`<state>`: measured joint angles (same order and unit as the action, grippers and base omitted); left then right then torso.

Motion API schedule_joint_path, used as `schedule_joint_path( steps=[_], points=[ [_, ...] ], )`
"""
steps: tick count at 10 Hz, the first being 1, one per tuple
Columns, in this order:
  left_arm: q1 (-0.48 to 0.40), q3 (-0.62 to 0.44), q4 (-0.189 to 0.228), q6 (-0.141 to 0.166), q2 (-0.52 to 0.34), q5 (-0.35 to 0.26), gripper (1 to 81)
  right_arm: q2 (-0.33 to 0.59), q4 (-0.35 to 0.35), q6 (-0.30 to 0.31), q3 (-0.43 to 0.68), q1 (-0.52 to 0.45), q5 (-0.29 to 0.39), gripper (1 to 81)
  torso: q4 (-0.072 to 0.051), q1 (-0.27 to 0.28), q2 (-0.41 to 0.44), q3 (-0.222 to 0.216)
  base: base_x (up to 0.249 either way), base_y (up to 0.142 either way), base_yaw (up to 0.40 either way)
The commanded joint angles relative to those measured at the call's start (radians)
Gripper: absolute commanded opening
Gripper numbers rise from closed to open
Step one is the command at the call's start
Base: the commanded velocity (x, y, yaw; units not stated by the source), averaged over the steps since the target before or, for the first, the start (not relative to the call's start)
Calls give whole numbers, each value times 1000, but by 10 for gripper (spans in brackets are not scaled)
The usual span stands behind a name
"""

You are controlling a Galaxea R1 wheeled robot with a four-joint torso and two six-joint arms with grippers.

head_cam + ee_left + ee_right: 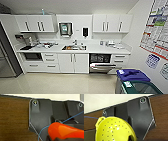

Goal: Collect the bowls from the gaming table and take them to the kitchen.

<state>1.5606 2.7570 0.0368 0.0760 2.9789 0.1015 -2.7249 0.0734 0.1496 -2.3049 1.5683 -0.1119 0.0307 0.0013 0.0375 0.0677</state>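
Note:
The kitchen lies ahead in the head view, with white cabinets [37, 23], a white countertop [97, 49], a steel sink [74, 47], a paper-towel dispenser [65, 28] and a black soap dispenser [85, 32]. The orange-red bowl [65, 131] looms close in the left wrist view, with my left gripper [55, 138] shut on its edge. In the right wrist view my right gripper [130, 138] is shut on the rim of the yellow-green bowl [112, 130], which has small holes. The gaming table is out of view.
A dishwasher [101, 65] under the counter stands with its door partly down. Blue-lidded bin [132, 75] and green bin [140, 88] sit at the near right by a wall with posters [157, 27]. A steel fridge [6, 62] stands at the left. Pale floor [62, 83] stretches ahead.

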Motion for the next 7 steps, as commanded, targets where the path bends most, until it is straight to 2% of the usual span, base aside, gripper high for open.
schedule_joint_path(
  steps=[1,7],
  points=[
    [-35,4,2,-2,-7,-54,10,23,16,-2,7,-43,47,10,0,0,0,0,139,0,0],
    [-35,4,3,-2,-7,-54,10,21,16,-4,7,-39,46,10,0,0,0,0,115,0,0]
  ],
)
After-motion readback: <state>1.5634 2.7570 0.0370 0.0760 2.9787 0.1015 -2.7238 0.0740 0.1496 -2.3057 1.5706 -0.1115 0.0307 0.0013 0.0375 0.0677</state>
